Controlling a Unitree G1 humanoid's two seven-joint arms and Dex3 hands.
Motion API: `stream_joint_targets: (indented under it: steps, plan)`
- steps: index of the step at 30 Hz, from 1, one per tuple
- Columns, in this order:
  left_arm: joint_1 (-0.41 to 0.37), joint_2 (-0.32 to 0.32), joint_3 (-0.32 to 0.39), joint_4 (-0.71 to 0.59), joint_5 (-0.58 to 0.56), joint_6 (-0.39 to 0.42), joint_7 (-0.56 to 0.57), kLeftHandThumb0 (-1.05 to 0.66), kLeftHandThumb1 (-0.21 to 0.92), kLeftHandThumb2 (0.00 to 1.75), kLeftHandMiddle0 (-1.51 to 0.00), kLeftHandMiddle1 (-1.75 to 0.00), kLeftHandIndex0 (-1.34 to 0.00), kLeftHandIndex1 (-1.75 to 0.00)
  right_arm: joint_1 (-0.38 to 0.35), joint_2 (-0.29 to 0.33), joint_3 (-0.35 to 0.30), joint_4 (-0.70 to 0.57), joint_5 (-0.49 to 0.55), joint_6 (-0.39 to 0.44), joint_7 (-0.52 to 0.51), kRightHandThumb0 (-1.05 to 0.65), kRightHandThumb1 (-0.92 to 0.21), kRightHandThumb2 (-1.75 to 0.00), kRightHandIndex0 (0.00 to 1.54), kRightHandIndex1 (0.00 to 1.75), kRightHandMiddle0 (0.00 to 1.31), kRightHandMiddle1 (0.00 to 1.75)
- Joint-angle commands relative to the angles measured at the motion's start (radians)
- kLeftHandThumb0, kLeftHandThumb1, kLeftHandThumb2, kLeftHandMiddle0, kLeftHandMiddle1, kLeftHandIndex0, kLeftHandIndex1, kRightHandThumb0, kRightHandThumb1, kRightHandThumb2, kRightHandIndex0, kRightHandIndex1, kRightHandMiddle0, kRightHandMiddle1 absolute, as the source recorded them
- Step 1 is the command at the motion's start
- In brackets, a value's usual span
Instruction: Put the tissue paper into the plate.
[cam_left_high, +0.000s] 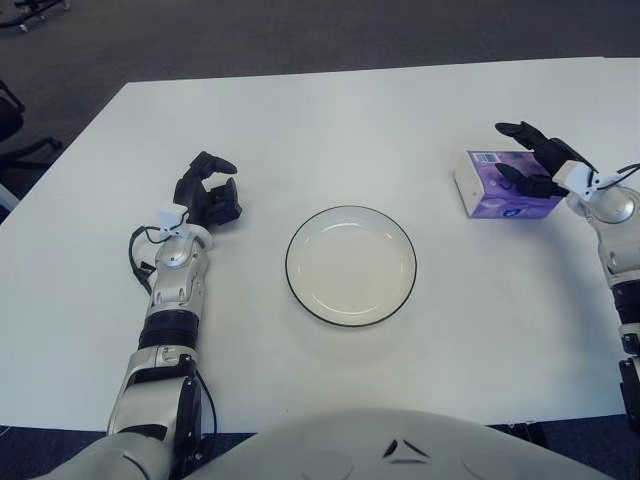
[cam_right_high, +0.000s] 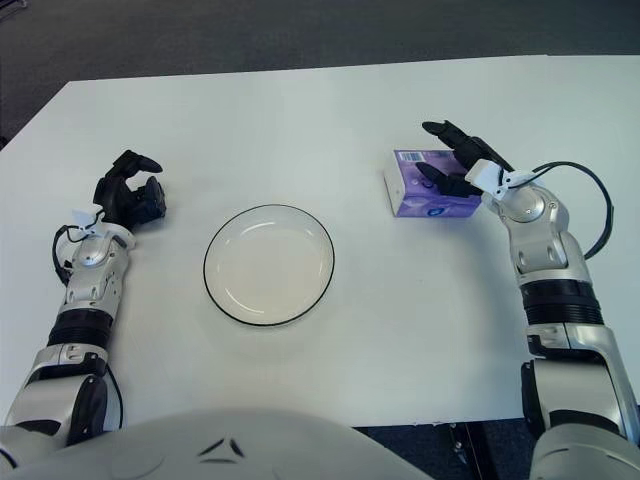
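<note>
Our left hand (cam_left_high: 208, 192) shows left of the empty white plate (cam_left_high: 351, 265), fingers loosely curled and holding nothing. Over on the right, our right hand (cam_right_high: 455, 160) is at the purple tissue paper (cam_right_high: 428, 184) pack, fingers spread wide, one over its top and one past its far edge, not clamped. The pack sits on the white table (cam_left_high: 330, 130) well right of the plate, dark carpet (cam_left_high: 300, 30) beyond.
</note>
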Motion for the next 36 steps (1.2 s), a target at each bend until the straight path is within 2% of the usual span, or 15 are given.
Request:
stream_joint_targets:
  steps: [1, 12, 24, 30, 36]
  plan:
    - [0.143, -0.077, -0.018, 0.084, 0.015, 0.004, 0.01, -0.45, 0.43, 1.18, -1.3, -1.75, -0.53, -1.75, 0.023, -0.024, -0.014, -0.053, -0.001, -0.018, 0.015, -0.98, -0.92, -0.71, 0.0, 0.0, 0.0, 0.25]
    - [0.139, -0.08, -0.016, 0.089, 0.016, 0.006, 0.006, -0.44, 0.43, 1.18, -1.3, -1.75, -0.53, -1.75, 0.081, -0.07, -0.05, -0.219, 0.001, 0.01, 0.069, -0.99, -0.92, -0.71, 0.0, 0.0, 0.0, 0.27]
    - [0.136, -0.079, -0.018, 0.098, 0.022, -0.004, 0.004, -0.45, 0.43, 1.18, -1.3, -1.75, -0.53, -1.75, 0.067, -0.104, -0.046, -0.251, -0.003, 0.001, 0.115, -0.98, -0.92, -0.72, 0.0, 0.0, 0.0, 0.33]
    - [0.138, -0.081, -0.019, 0.094, 0.022, -0.003, 0.0, -0.45, 0.43, 1.18, -1.3, -1.75, -0.53, -1.75, 0.062, -0.134, -0.044, -0.261, 0.004, 0.003, 0.169, -0.97, -0.92, -0.72, 0.0, 0.0, 0.0, 0.3]
    - [0.136, -0.085, -0.012, 0.098, 0.009, -0.001, -0.007, -0.45, 0.43, 1.18, -1.3, -1.75, -0.53, -1.75, 0.043, -0.166, -0.014, -0.234, -0.02, -0.017, 0.223, -0.99, -0.92, -0.72, 0.0, 0.0, 0.0, 0.24]
